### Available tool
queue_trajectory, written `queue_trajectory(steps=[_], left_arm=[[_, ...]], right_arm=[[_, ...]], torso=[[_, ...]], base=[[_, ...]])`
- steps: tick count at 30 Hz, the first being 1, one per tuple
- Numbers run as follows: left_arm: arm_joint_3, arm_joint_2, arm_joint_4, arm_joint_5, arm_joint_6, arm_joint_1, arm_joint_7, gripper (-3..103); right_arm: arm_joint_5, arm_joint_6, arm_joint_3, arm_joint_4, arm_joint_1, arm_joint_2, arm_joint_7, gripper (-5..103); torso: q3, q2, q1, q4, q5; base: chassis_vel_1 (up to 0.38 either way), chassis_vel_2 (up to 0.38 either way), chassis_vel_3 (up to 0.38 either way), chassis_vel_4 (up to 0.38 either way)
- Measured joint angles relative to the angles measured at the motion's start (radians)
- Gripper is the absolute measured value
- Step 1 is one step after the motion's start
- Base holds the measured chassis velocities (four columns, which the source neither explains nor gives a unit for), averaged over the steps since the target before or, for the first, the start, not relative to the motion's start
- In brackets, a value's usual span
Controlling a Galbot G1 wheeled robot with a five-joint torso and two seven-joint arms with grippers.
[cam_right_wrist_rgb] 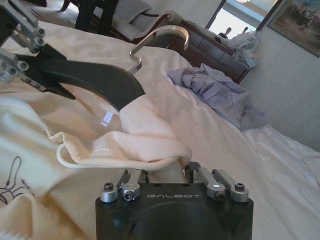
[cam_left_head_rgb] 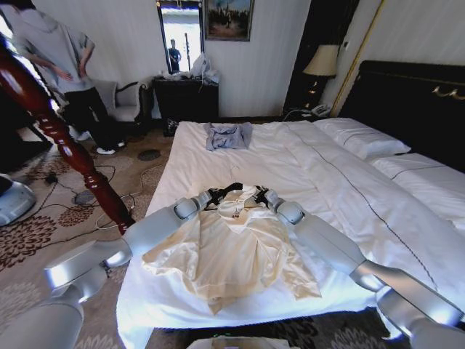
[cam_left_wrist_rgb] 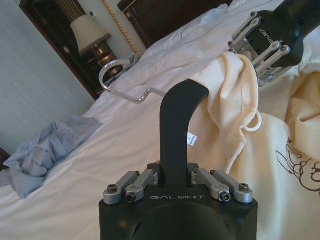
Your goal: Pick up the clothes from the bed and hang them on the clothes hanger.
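The clothes, a cream long-sleeved top (cam_left_head_rgb: 232, 251), lie spread on the near part of the bed (cam_left_head_rgb: 320, 167), collar toward the far side. My left gripper (cam_left_head_rgb: 211, 197) is shut on one shoulder of the black clothes hanger (cam_left_wrist_rgb: 176, 117), whose metal hook (cam_left_wrist_rgb: 120, 82) points away over the sheet. The hanger's other shoulder (cam_right_wrist_rgb: 90, 77) reaches under the top's collar (cam_right_wrist_rgb: 130, 135). My right gripper (cam_right_wrist_rgb: 162, 172) is closing on the collar's cream fabric, at a fold of it beside the hanger. In the left wrist view the right gripper (cam_left_wrist_rgb: 262, 42) is closing on that fold (cam_left_wrist_rgb: 235, 80).
A small grey-blue garment (cam_left_head_rgb: 228, 135) lies farther up the bed. A thick reddish wooden post (cam_left_head_rgb: 65, 142) stands off the bed's left edge, over cables on the carpet. White pillows (cam_left_head_rgb: 363, 138) and a dark headboard (cam_left_head_rgb: 414, 102) are at the right. A person stands far left.
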Motion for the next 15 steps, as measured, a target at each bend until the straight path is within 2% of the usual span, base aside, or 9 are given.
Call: queue_trajectory(steps=[12,15], left_arm=[[-0.008,0.028,-0.043,0.002,0.028,0.014,-0.041,24],[-0.028,0.047,-0.076,0.002,0.033,0.026,-0.059,40]], right_arm=[[-0.001,0.003,-0.005,0.016,0.001,-0.01,0.026,32],[0.0,0.001,0.01,0.027,-0.01,-0.014,0.039,28]], torso=[[0.0,0.0,0.0,0.0001,0.0],[0.0,0.0,0.0,0.0,0.0003]], base=[[0.0,0.0,0.0,0.0],[0.0,0.0,0.0,0.0]])
